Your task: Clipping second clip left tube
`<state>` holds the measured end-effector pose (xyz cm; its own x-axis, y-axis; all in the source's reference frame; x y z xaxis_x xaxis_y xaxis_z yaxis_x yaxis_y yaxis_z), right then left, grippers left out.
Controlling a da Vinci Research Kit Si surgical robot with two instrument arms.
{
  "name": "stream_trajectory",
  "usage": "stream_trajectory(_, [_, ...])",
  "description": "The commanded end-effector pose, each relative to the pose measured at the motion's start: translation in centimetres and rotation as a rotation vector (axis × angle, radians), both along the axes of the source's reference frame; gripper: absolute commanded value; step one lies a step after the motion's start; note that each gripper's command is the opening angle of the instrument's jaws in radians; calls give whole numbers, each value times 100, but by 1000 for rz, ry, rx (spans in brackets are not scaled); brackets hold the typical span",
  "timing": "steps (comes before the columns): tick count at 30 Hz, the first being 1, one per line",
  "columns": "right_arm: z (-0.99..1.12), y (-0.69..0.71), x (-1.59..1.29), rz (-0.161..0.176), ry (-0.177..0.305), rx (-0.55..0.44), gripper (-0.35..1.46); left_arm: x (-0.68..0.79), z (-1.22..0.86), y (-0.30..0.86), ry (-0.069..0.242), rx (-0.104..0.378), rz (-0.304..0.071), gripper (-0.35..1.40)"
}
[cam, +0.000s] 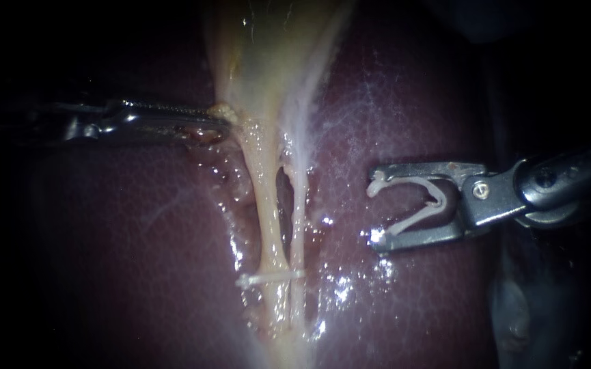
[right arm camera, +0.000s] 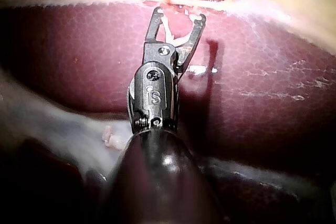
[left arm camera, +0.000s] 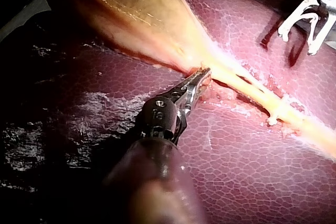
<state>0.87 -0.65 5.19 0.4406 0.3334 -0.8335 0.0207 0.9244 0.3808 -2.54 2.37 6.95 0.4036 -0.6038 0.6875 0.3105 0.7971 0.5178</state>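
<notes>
Left tube (cam: 268, 205) with fixed clip (cam: 268, 278); right tool (cam: 375, 208) snug on open clip (cam: 411, 220); left tool (cam: 216, 123) tight on gallbladder (cam: 268, 61).

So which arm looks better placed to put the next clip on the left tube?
Right. The right instrument holds an open clip in its tool, facing the left tube with the thinner right tube between. The left instrument is busy, shut on the gallbladder edge.
</notes>
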Motion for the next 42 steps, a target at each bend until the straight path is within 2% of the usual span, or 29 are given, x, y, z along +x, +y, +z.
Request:
stream_trajectory(1, [0,0,0,0,0,0,50,1,-1,0,-1,0,1,-35])
stream_trajectory(6, [0,0,1,-2,1,1,50,12,-16,7,-10,11,9,-35])
stream_trajectory(14, [-1,0,1,-2,1,1,50,45,-66,31,-7,12,-35,-35])
stream_trajectory(17, [-1,0,3,-6,8,6,50,50,-74,36,-6,11,-46,-35])
stream_trajectory(21, [-2,-2,9,-18,24,10,50,50,-73,34,-6,10,-46,-35])
stream_trajectory(26, [-2,-9,25,12,14,157,49,50,-73,34,-5,10,-47,-35])
stream_trajectory(30, [2,-16,48,51,20,304,49,49,-72,33,-5,9,-48,-35])
stream_trajectory(33, [8,-23,65,64,13,393,49,49,-73,32,-4,9,-48,-35])
stream_trajectory(37, [19,-33,84,80,-5,458,49,48,-73,31,-4,8,-48,-35])
stream_trajectory(42, [35,-39,103,101,8,528,49,48,-73,30,-3,8,-49,-35])
